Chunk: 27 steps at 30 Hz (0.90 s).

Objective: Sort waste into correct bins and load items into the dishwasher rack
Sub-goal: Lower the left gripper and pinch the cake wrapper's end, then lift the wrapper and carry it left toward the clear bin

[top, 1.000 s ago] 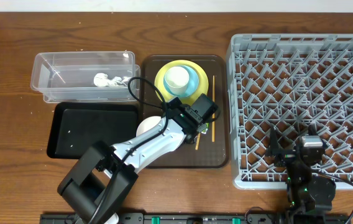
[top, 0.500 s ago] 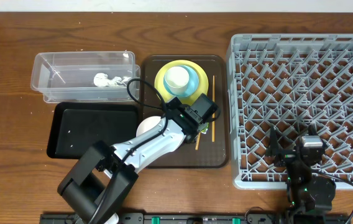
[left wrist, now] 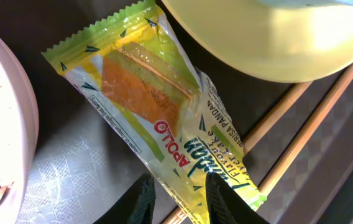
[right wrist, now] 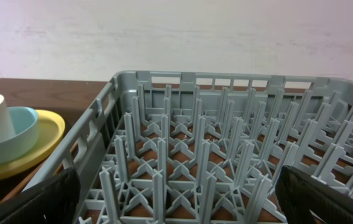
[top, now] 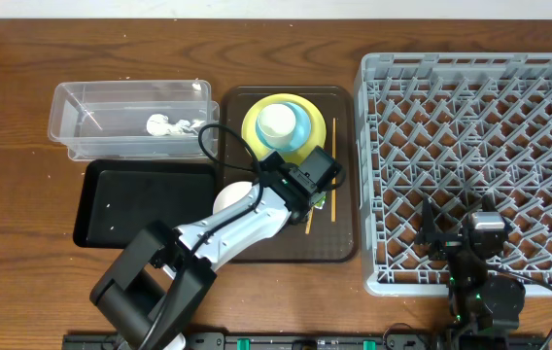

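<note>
The yellow-green snack wrapper (left wrist: 158, 106) lies flat on the brown serving tray (top: 286, 243), across two wooden chopsticks (left wrist: 288, 106). My left gripper (left wrist: 179, 202) is down at the wrapper's lower end, open a little, with the wrapper's edge between its fingers and a gap at the left finger. Beside it are the yellow plate (top: 257, 136) and the white bowl (top: 229, 197). The plate carries the light blue bowl (top: 302, 124) and the white cup (top: 278, 122). My right gripper (right wrist: 176, 205) hovers wide open and empty over the near side of the dishwasher rack (top: 475, 117).
A clear tub (top: 91, 107) at the back left holds a crumpled white napkin (top: 164, 124). A shallow black tray (top: 145, 199) lies in front of it, left of the serving tray. My left arm (top: 227, 228) crosses the serving tray's near left part.
</note>
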### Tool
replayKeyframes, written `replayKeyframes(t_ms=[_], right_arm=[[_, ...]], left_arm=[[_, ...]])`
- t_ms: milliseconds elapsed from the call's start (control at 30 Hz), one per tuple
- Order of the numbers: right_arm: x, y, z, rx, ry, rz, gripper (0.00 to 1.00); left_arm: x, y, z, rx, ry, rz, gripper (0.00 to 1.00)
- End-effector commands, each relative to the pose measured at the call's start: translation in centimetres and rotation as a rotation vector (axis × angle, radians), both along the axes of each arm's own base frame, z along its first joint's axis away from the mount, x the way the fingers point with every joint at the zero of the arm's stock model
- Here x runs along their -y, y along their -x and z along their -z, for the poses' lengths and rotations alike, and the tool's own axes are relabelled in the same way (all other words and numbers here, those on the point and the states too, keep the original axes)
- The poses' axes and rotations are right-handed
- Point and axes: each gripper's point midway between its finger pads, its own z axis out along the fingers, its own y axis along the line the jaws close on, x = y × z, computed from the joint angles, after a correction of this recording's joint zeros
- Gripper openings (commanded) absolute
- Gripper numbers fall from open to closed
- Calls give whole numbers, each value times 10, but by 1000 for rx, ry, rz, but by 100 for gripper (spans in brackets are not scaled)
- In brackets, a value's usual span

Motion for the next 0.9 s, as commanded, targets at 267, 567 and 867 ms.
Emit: replayKeyframes(t_ms=[267,567,867], right_arm=[[1,0,0,1,-11,3,99],[1,0,0,1,-11,3,99],[1,0,0,1,-11,3,99]], left_arm=[[11,16,23,-12,-59,50,33],[13,14,33,-15,-62,49,32],[13,14,33,-13,-60,49,21]])
